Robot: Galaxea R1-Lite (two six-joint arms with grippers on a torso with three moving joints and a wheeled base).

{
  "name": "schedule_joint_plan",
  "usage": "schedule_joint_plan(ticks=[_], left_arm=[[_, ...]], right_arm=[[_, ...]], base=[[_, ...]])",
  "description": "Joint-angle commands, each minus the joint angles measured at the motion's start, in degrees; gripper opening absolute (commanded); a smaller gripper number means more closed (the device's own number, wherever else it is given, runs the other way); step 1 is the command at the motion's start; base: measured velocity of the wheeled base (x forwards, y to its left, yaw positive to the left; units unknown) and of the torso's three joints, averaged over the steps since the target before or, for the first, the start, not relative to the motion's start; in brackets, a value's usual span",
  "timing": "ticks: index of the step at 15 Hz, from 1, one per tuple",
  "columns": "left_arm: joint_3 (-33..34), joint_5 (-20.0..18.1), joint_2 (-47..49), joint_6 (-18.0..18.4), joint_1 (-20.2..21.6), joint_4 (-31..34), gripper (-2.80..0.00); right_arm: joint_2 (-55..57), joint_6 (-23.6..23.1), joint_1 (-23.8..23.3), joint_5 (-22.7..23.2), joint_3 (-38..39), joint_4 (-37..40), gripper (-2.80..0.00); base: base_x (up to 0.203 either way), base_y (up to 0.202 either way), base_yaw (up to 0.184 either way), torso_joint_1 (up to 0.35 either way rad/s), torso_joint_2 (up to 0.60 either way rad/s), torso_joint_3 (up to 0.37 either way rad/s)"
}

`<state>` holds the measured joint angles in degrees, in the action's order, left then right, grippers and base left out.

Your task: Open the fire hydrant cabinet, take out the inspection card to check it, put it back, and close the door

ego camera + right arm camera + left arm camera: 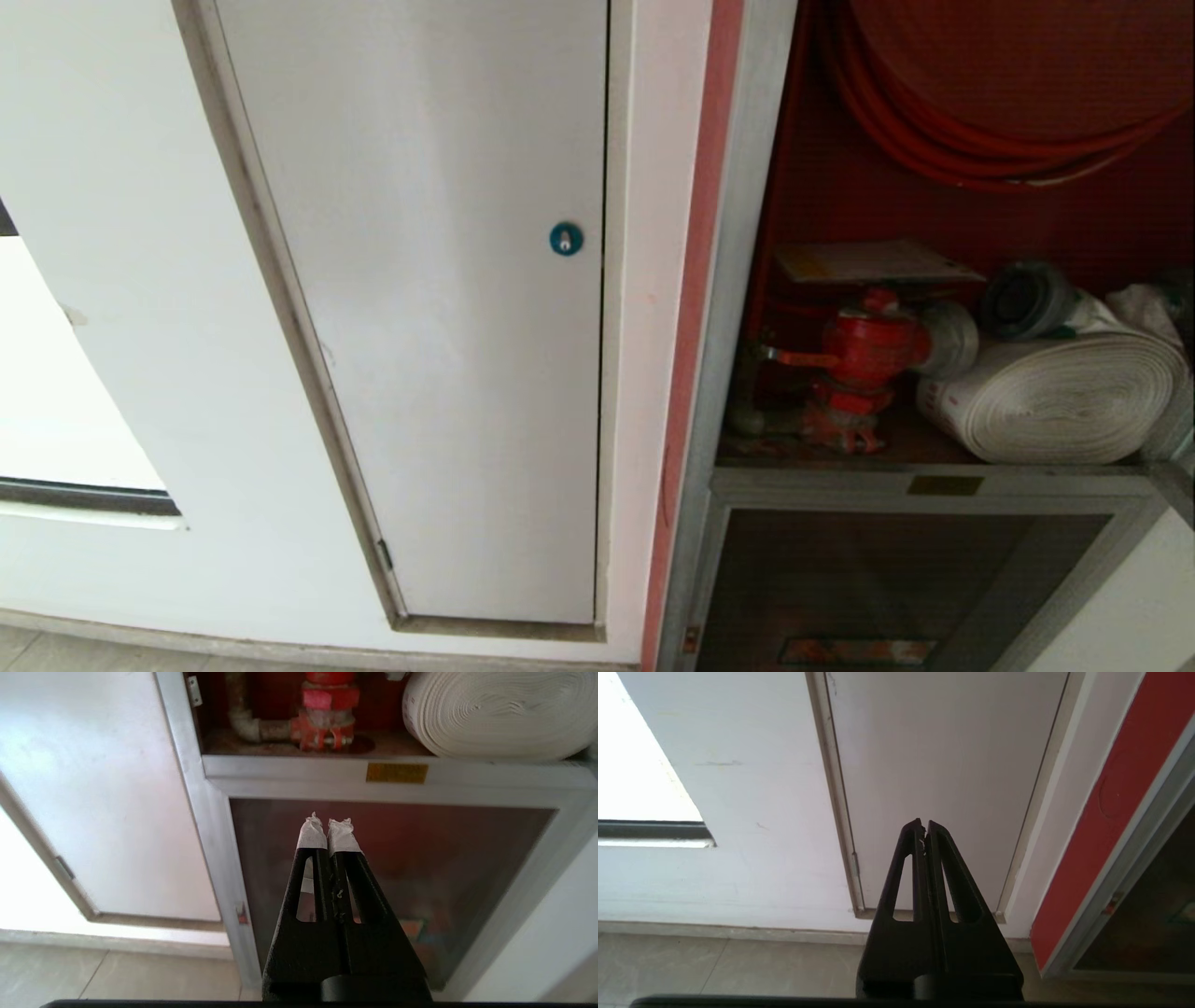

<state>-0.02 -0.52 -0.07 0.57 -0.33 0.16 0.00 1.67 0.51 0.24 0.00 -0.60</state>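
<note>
Over on the left is the plain white panel (420, 308) with its blue round lock (566, 239); the left gripper (924, 826) hangs in front of its lower part with its fingers pressed together, holding nothing. To the right stands the fire hydrant cabinet (738, 280), its upper recess showing bare, with no glass door visible across it. The inspection card (873, 262) lies nearly flat on top of the red valve (864, 359), its long axis running left to right and its yellow band towards the left; the white rolled hose (1055, 397) sits beside it. The right gripper (328, 828), also closed and empty, points at the lower dark glass panel (397, 858). I'd judge taking out the card is the step in hand: the right arm must rise, spread its fingers, and pinch a card edge.
</note>
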Motion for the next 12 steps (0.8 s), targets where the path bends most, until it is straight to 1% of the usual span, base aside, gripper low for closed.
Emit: schedule_joint_plan(ticks=[1,12], left_arm=[[0.0,0.0,0.1,0.0,0.0,0.0,-2.8],[0.0,0.0,0.1,0.0,0.0,0.0,-2.8]], right_arm=[[0.0,0.0,0.0,0.0,0.3,0.0,-2.8],[0.0,0.0,0.0,0.0,0.3,0.0,-2.8]], base=[[0.194,0.0,0.001,0.002,0.0,0.005],[0.196,0.0,-0.001,0.002,0.0,0.003]])
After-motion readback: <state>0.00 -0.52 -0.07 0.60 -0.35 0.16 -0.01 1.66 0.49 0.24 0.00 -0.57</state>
